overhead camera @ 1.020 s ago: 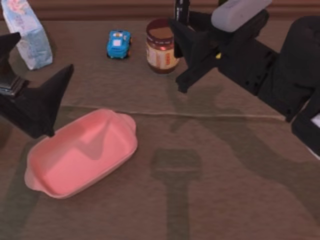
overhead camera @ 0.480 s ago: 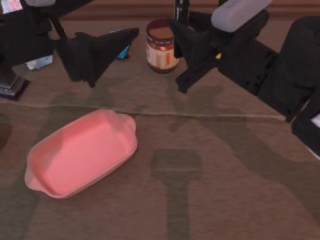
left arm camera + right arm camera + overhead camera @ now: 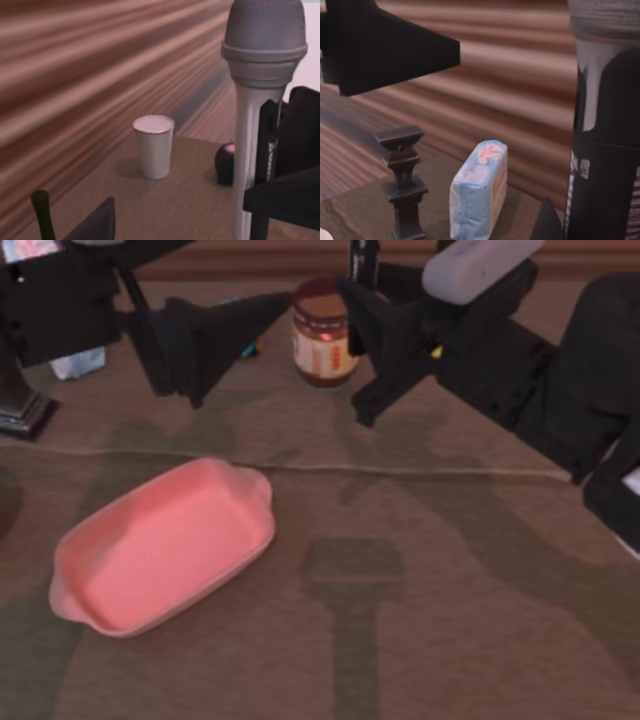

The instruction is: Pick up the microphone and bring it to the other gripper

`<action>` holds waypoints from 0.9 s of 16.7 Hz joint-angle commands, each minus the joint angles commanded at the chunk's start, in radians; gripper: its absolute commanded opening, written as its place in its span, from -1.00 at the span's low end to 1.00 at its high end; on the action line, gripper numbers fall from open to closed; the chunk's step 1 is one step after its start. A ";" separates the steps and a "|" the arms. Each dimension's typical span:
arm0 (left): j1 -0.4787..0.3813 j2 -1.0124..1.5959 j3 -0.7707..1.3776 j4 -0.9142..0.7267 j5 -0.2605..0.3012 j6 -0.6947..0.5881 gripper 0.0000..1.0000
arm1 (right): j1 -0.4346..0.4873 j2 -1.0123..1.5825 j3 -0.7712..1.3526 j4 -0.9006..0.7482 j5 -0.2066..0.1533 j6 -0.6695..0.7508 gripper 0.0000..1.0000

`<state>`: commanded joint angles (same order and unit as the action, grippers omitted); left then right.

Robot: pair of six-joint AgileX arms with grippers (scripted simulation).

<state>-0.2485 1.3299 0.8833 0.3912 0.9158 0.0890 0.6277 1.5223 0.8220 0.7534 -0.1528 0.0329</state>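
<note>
Microphone (image 3: 252, 150) upright in the clamped right hand (image 3: 365, 335), left hand (image 3: 215, 340) spread wide just beside.

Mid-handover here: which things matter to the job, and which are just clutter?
Job: microphone; right hand, gripping it; left hand, open.
Clutter: jar; pink dish; blue packet; white cup; dark stand.

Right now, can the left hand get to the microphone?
Probably yes. The right hand holds the microphone upright just ahead of the open left hand, and the left wrist view shows nothing between them.
</note>
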 joint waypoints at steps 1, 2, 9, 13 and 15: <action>-0.019 0.020 0.018 0.005 -0.016 -0.001 1.00 | 0.000 0.000 0.000 0.000 0.000 0.000 -1.00; -0.042 0.047 0.040 0.011 -0.038 -0.003 1.00 | 0.000 0.000 0.000 0.000 0.000 0.000 -1.00; -0.218 0.255 0.212 0.057 -0.210 -0.014 1.00 | 0.000 0.000 0.000 0.000 0.000 0.000 -1.00; -0.226 0.265 0.221 0.059 -0.218 -0.014 1.00 | 0.000 0.000 0.000 0.000 0.000 0.000 -1.00; -0.226 0.265 0.221 0.059 -0.218 -0.014 0.85 | 0.000 0.000 0.000 0.000 0.000 0.000 -1.00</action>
<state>-0.4749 1.5946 1.1040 0.4500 0.6976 0.0749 0.6277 1.5223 0.8220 0.7534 -0.1528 0.0329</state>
